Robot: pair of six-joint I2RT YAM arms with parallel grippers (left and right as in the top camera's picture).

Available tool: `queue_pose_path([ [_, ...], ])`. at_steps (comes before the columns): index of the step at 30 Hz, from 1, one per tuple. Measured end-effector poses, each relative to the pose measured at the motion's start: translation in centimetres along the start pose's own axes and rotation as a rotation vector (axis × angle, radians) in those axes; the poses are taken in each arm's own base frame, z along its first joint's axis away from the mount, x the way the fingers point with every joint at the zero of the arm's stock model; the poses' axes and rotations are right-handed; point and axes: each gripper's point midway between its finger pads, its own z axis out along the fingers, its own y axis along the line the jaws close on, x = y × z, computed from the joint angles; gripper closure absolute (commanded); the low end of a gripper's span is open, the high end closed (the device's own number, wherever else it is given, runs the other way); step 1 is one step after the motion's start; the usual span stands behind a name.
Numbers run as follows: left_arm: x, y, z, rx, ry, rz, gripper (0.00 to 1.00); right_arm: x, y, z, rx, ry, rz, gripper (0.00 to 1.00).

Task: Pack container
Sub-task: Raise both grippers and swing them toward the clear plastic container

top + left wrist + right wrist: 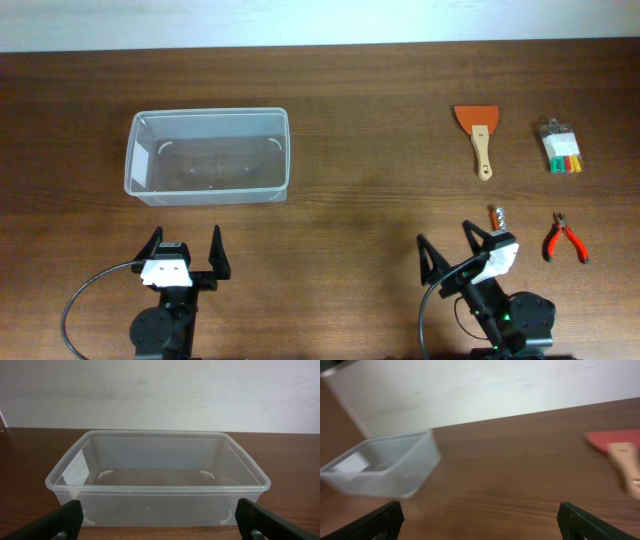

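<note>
The clear plastic container (208,155) stands empty on the left half of the table, and fills the left wrist view (157,477). My left gripper (185,252) sits just in front of it, open, nothing between its fingers (65,520). My right gripper (452,245) is open too, near the front right, turned towards the container (380,467). An orange scraper with a wooden handle (477,135) lies at the back right and shows blurred at the right edge of the right wrist view (620,452). Red-handled pliers (564,238) lie to the right of my right gripper.
A small clear pack with coloured pieces (560,148) lies at the far right. A small metal tool (497,216) lies just beyond the right gripper. The wooden table (370,120) ends at a white wall along the back.
</note>
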Motion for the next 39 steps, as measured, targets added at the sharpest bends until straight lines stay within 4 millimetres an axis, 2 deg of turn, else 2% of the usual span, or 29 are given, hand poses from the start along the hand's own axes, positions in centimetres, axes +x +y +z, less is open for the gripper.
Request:
queue_pose_path([
  [9,0.0,0.0,0.0,0.000,0.000,0.000,0.01,1.1,4.4,-0.6,-0.262,0.067,0.000,0.01],
  [14,0.0,0.0,0.0,0.000,0.000,0.000,0.01,1.1,6.0,-1.1,-0.355,0.074,-0.005,0.01],
  [16,0.0,0.0,0.0,0.000,0.000,0.000,0.01,0.1,6.5,-1.3,-0.379,0.033,-0.032,0.01],
  [20,0.0,0.0,0.0,0.000,0.000,0.000,0.01,-3.5,7.3,-1.9,-0.371,-0.056,-0.082,0.01],
  [22,0.0,0.0,0.0,0.000,0.000,0.000,0.01,-6.9,7.7,-2.6,-0.333,-0.103,-0.106,0.01],
  [26,0.0,0.1,0.0,-0.003,0.001,0.000,0.01,-11.9,8.3,-2.7,-0.274,-0.091,-0.105,0.01],
  [28,0.0,0.1,0.0,-0.004,-0.001,0.000,0.01,-13.7,7.9,-1.8,-0.225,0.000,-0.050,0.01],
  [30,0.0,0.1,0.0,-0.005,-0.001,0.000,0.01,-14.4,7.5,-0.8,-0.178,0.135,0.029,0.01],
  [35,0.0,0.1,0.0,-0.006,-0.001,0.000,0.01,-14.1,6.6,0.9,-0.087,0.481,0.220,0.01],
  [39,0.0,0.1,0.0,-0.006,-0.001,0.000,0.01,-13.0,6.0,2.3,-0.054,0.647,0.314,0.01],
])
